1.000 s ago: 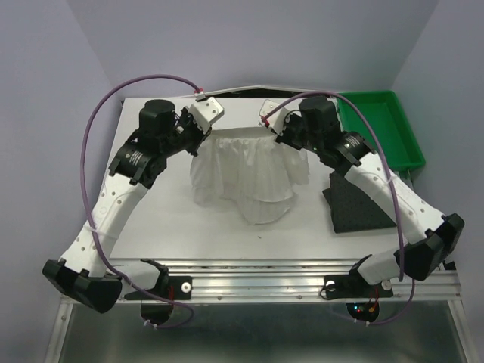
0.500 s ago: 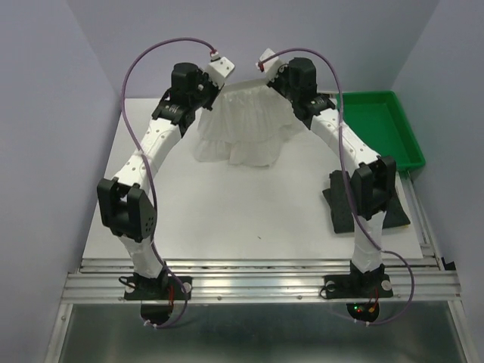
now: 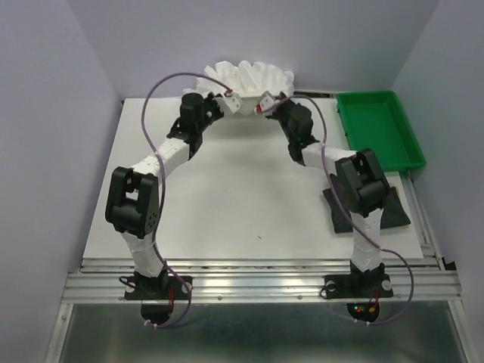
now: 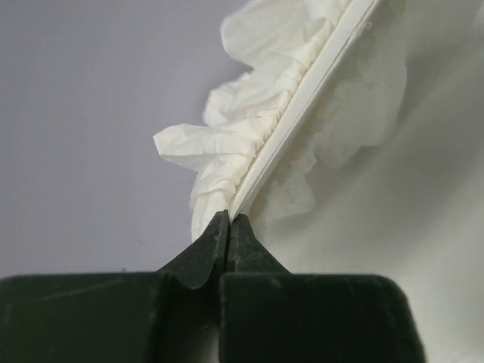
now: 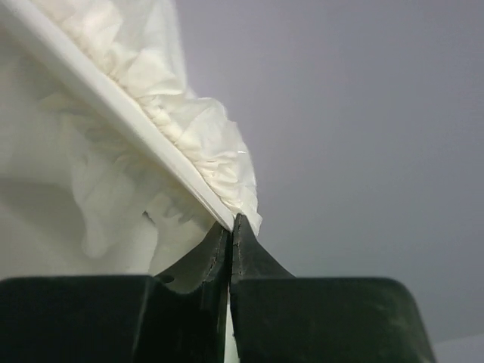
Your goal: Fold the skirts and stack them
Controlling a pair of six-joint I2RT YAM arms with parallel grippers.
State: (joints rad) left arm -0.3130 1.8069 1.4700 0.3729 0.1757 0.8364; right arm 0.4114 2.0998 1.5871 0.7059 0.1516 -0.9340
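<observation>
Hanging above the far edge of the flat white table, the white crinkly cloth skirt looks light, limp and easily bunched; its firmer waistband seems the best hold. Its long axis runs left to right, ruffles fanning toward the far side. The left gripper and right gripper each pinch a waistband end, jaws pressed together on it.

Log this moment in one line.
left gripper: shut on white crinkly cloth skirt | right gripper: shut on same skirt | skirt: held up, far side | dark charcoal skirt: on table
</observation>
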